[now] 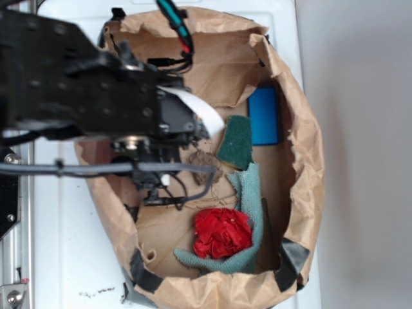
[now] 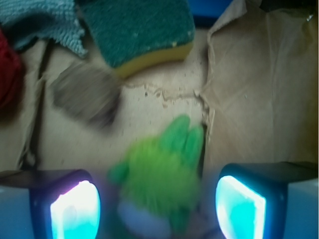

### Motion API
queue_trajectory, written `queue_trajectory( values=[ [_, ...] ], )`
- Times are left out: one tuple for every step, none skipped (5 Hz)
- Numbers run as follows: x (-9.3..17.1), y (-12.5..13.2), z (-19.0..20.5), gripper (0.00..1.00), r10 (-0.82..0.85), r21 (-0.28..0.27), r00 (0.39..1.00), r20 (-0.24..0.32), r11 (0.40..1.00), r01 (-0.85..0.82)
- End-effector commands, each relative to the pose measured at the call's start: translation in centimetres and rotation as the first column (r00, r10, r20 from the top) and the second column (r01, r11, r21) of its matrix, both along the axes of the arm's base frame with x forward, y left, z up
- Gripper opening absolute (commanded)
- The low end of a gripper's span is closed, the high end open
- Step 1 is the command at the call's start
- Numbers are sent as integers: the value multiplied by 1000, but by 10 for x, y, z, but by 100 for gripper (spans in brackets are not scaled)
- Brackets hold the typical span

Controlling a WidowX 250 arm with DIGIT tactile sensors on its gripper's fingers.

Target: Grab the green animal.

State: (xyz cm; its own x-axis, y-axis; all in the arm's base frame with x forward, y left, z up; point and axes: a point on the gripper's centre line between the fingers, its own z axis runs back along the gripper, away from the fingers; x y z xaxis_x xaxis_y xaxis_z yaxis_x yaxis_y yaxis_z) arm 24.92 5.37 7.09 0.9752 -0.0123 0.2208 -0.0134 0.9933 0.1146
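Gripper (image 2: 157, 204): seen wide open in the wrist view, a glowing pad (image 2: 76, 211) at each lower corner; nothing is gripped, and no contact with the pads is shown.
Green animal (image 2: 159, 181): found between the two pads, low in the wrist view and blurred; it is lying on the brown paper bag floor (image 2: 164, 107). In the exterior view it is hidden under the arm (image 1: 96, 96).
Long axis: judged to run from the pale band at the near end up to the two green lobes (image 2: 184, 137) at the far end, tilted slightly right, roughly crosswise to the line between the pads.
Risk, grip: the soft fuzz may be pinched alone if the jaws are closed too high, so the toy could slip out.
Risk, paper: the torn seam (image 2: 207, 112) beside the lobes could be snagged by the right pad (image 2: 239, 206).
Farther clutter: a grey-brown scrap (image 2: 84, 94), a dark green sponge (image 2: 137, 27) and a teal cloth (image 2: 42, 20) are lying well apart, so a wrong grab is judged unlikely.
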Motion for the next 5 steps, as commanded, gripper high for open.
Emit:
queue_trajectory(
  values=[
    [6,1,11,100,24,21,999,42,999,-25],
    [7,-1,6,100,24,35,999,37,999,-25],
    [6,-6,-3,100,19,44,999,38,999,-20],
    [2,-19,-25,100,11,44,999,51,999,-13],
    [-4,-30,-36,100,-19,58,999,32,998,17]
  ],
)
